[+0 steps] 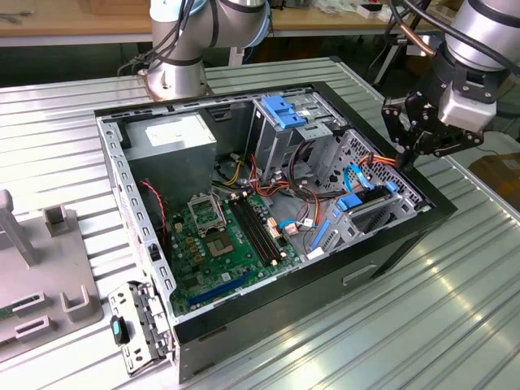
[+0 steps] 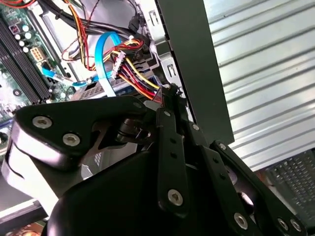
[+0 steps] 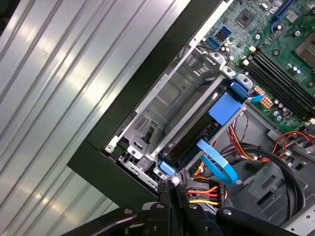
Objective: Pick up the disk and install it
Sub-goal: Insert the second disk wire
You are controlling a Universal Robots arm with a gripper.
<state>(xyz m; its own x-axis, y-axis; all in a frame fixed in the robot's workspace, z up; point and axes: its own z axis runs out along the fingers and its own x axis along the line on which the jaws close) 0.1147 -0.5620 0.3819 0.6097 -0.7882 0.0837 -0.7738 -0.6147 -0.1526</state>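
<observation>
The disk [image 3: 194,130] stands on edge inside the metal bay at the case's corner, and its blue carrier [image 3: 225,107] shows along its upper edge. The exterior view places the disk [image 1: 367,208] low in the bay at the case's right end. My gripper [image 1: 404,158] hangs over that corner with its black fingers drawn together. In both wrist views the gripper [image 3: 171,187] [image 2: 169,90] has its tips right at the end of a red, yellow and black wire bundle [image 2: 138,78], next to the disk's end. The end of the wire bundle is between the fingers.
The open computer case [image 1: 382,252] lies on a ribbed metal table [image 1: 455,325]. Inside are the motherboard [image 1: 223,240], a power supply [image 1: 171,138], an upright drive cage with a blue top [image 1: 288,110] and a thin blue cable [image 3: 219,162]. A grey fixture [image 1: 49,276] is at the exterior view's left.
</observation>
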